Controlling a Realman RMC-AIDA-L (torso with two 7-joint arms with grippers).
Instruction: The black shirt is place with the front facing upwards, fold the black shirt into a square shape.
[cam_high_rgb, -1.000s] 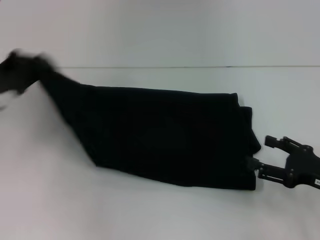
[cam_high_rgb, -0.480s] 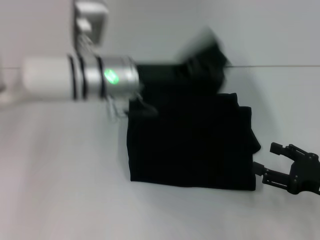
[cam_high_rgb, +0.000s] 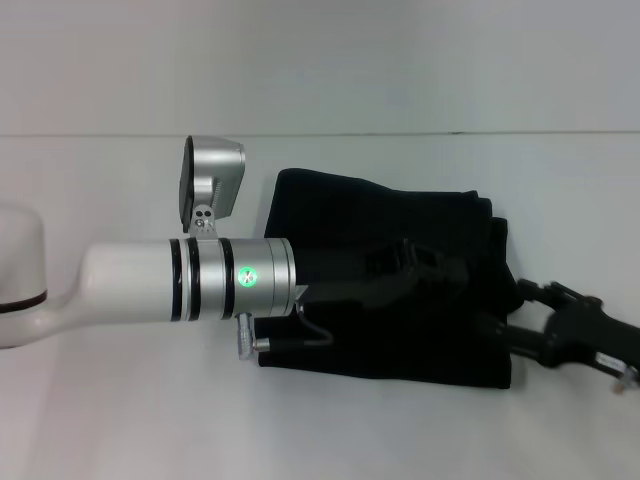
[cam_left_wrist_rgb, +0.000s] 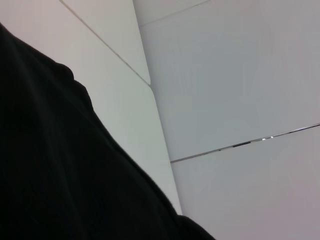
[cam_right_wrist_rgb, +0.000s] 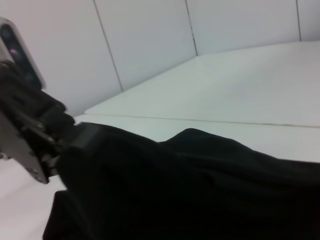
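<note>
The black shirt (cam_high_rgb: 340, 220) lies folded on the white table as a rough square, plain black side up; the print is hidden. My left arm reaches across from the left, and its gripper (cam_high_rgb: 428, 264) lies low over the shirt's right half, black against black cloth. My right gripper (cam_high_rgb: 512, 310) is open at the shirt's right edge, its fingers beside the hem. The left wrist view is half filled by the shirt (cam_left_wrist_rgb: 55, 165). The right wrist view shows the shirt (cam_right_wrist_rgb: 200, 185) close up and the left gripper (cam_right_wrist_rgb: 47, 142) at its far side.
The white table (cam_high_rgb: 120, 420) extends on all sides of the shirt. My left arm's white and silver forearm (cam_high_rgb: 190, 280) crosses the left half of the table and covers the shirt's left edge. A grey wall stands behind the table's far edge (cam_high_rgb: 450, 134).
My left arm has swung the shirt's left end up and over to the right, halving the shirt's width. My right gripper has shifted slightly left, onto the shirt's right edge.
</note>
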